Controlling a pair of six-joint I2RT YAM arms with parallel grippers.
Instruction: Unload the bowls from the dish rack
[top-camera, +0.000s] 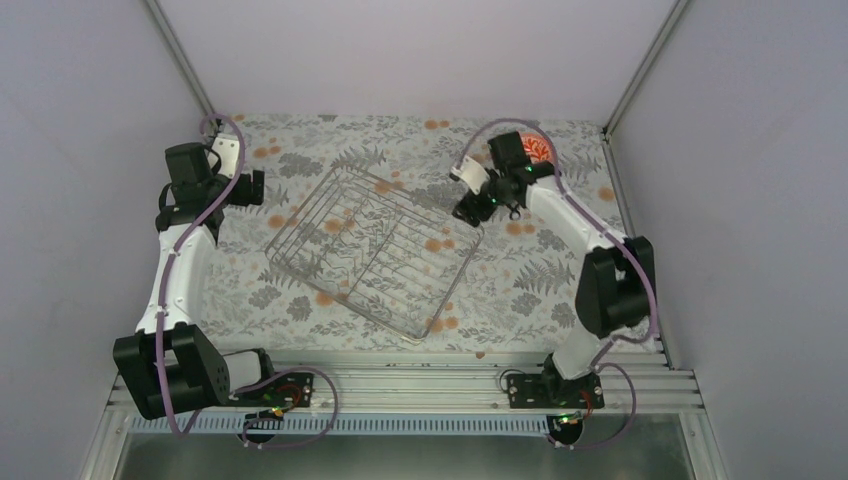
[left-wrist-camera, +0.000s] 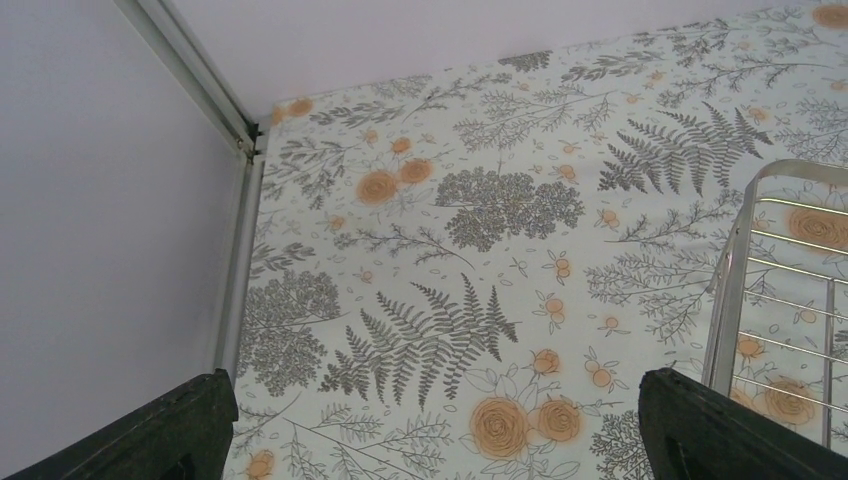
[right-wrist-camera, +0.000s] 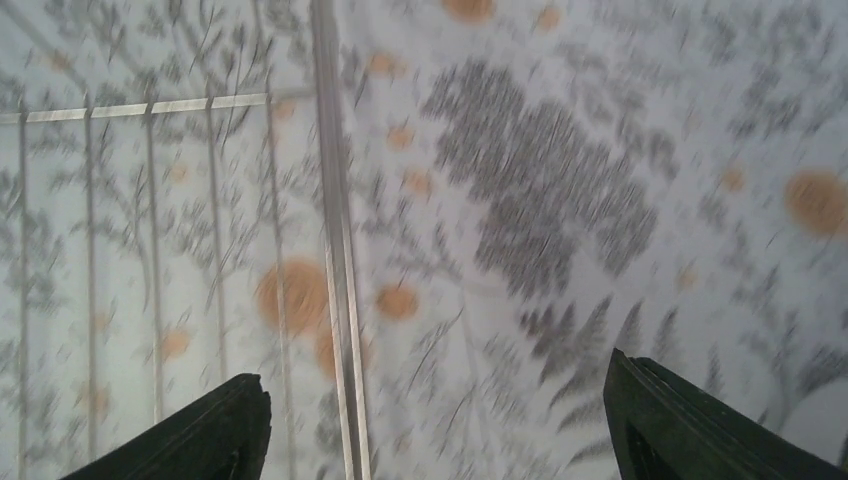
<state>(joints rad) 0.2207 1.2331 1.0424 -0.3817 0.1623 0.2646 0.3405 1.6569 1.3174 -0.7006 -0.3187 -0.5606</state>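
- The dish rack (top-camera: 372, 252) sits skewed at the middle of the floral table (top-camera: 520, 290)
- An orange-red bowl (top-camera: 541, 150) with a white pattern stands at the rack's 1 o'clock, partly hidden behind the right wrist
- The left end effector (left-wrist-camera: 435, 385), at the rack's 10 o'clock, gapes wide and holds nothing
- The right end effector (right-wrist-camera: 435, 375), above the rack's 2 o'clock edge, is spread wide and holds nothing

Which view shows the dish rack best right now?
Top external: the whole dish rack shows, but for a bit of the back edge under the right end effector. Left wrist catches only one corner at its right edge; right wrist shows a blurred stretch of rim and bars.
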